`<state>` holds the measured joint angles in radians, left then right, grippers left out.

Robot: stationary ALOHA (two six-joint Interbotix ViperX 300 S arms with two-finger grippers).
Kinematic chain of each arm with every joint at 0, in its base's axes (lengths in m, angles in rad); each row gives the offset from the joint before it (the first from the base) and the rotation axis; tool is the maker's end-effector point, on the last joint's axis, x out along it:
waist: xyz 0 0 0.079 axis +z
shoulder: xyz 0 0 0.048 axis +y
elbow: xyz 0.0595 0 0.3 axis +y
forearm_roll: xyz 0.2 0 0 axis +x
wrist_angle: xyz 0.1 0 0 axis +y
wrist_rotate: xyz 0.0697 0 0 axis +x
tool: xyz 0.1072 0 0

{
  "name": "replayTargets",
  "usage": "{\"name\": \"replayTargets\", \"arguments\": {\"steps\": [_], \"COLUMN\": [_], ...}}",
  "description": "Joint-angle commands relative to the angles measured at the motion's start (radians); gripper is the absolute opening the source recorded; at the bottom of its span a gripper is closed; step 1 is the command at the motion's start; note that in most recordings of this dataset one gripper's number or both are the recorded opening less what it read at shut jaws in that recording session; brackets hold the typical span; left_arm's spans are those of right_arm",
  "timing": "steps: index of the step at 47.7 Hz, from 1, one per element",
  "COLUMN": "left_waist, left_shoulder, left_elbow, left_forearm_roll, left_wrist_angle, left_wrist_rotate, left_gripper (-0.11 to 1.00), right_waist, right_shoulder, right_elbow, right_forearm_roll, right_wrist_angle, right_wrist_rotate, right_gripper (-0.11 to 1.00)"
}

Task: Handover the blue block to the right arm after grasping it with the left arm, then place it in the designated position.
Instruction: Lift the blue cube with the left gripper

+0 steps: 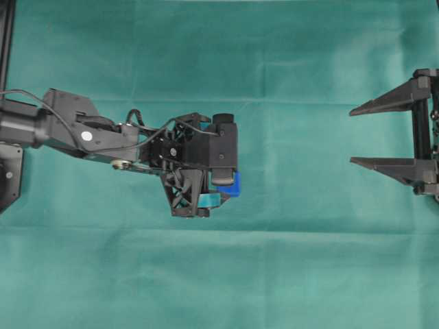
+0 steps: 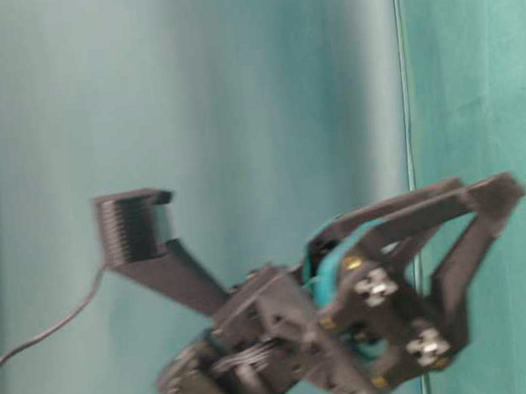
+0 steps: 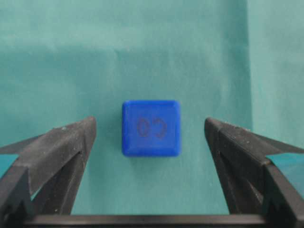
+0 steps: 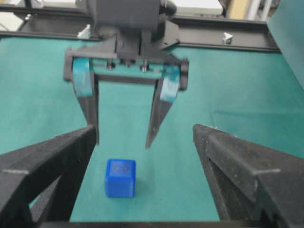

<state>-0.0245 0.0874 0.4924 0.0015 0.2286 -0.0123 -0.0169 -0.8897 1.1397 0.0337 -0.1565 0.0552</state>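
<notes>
Two grippers are standing with jaws spread wide, neither clamping anything. My left gripper (image 3: 150, 142) is hanging over the blue block (image 3: 151, 128), hiding most of it overhead. It is sitting square on the green cloth (image 1: 219, 274), embossed mark facing up; no long axis. My right gripper (image 1: 357, 136) is waiting well apart.

left arm (image 1: 75, 130): black, teal tape, cable | right arm (image 1: 425, 130): plain black

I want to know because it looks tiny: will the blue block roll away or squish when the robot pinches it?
The blue block probably won't roll: it sits flat on the green cloth. It looks like hard plastic, so likely stiff, not squishy. Its smooth, rounded edges might slip between the left end effector fingers.
</notes>
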Motion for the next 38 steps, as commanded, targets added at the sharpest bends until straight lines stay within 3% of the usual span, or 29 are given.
{"name": "replayTargets", "arguments": {"steps": [1, 38], "left_waist": [0.002, 0.015], "left_shoulder": [0.009, 0.167], "left_elbow": [-0.003, 0.005], "left_forearm_roll": [0.000, 0.002], "left_wrist_angle": [-0.043, -0.178], "left_wrist_rotate": [-0.002, -0.002], "left_gripper": [1.00, 1.00], "right_waist": [-0.002, -0.002], "right_shoulder": [0.005, 0.011], "right_elbow": [-0.021, -0.020], "right_forearm_roll": [0.003, 0.002], "right_wrist_angle": [-0.003, -0.002], "right_wrist_rotate": [0.002, -0.002], "right_gripper": [0.93, 0.93]}}
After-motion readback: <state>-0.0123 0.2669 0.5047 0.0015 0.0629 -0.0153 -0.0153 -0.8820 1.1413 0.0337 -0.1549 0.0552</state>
